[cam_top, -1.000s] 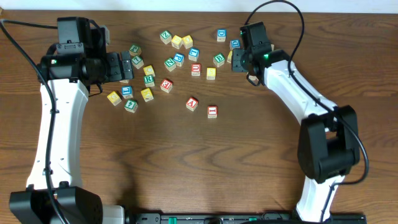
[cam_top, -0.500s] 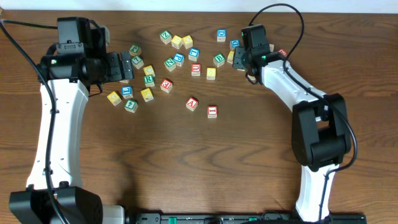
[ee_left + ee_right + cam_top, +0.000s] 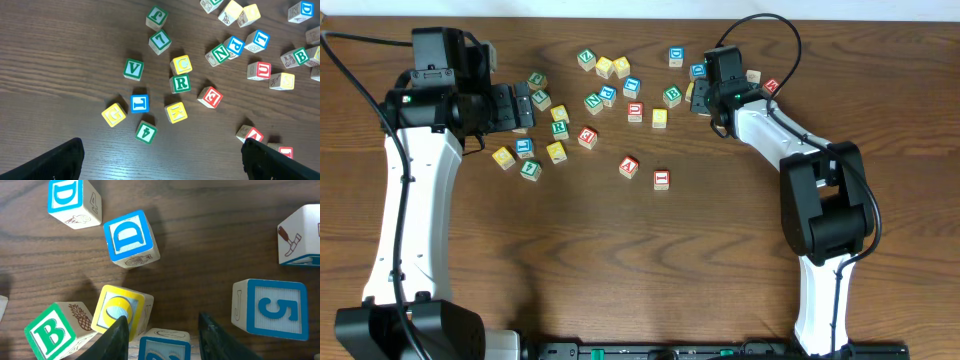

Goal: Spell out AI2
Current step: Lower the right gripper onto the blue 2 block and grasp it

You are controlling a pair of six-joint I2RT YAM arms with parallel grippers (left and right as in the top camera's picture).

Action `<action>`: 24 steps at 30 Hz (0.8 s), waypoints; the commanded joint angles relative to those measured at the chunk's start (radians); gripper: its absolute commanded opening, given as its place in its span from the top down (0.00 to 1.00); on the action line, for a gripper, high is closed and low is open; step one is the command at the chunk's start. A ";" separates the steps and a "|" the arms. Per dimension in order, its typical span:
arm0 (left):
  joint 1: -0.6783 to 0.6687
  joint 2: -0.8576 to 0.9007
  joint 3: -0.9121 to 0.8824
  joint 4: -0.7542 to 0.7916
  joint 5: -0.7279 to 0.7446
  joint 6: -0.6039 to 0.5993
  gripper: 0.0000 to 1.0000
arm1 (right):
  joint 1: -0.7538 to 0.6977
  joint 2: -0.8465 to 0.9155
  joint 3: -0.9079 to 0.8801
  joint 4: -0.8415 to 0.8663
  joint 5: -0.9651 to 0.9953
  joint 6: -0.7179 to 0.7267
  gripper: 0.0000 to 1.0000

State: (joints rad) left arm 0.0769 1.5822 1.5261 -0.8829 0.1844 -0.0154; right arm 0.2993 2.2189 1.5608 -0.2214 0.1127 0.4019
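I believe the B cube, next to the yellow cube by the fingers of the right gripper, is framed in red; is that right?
Not quite: the B cube is framed in green, not red, with a green letter. The right wrist view shows it, next to the yellow cube by the fingers of the right gripper.

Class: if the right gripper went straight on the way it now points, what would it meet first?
Probably the blue-framed cube lying between the fingers of the right gripper; depth is unclear, and its character is cut off.

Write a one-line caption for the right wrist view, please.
Right gripper open astride a blue-framed cube, with a yellow cube, green B and blue 5 nearby.
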 commanded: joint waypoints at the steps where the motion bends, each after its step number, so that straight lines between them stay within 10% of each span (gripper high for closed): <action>1: 0.000 0.000 -0.002 -0.001 -0.002 -0.002 0.00 | -0.006 0.027 0.008 -0.002 0.012 0.009 0.62; 24: 0.001 0.000 -0.002 -0.001 -0.002 -0.002 0.01 | -0.008 -0.008 0.027 -0.051 -0.071 -0.033 0.53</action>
State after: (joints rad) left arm 0.0769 1.5822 1.5261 -0.8829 0.1841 -0.0154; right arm 0.2970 2.2189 1.5711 -0.2573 0.0746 0.3931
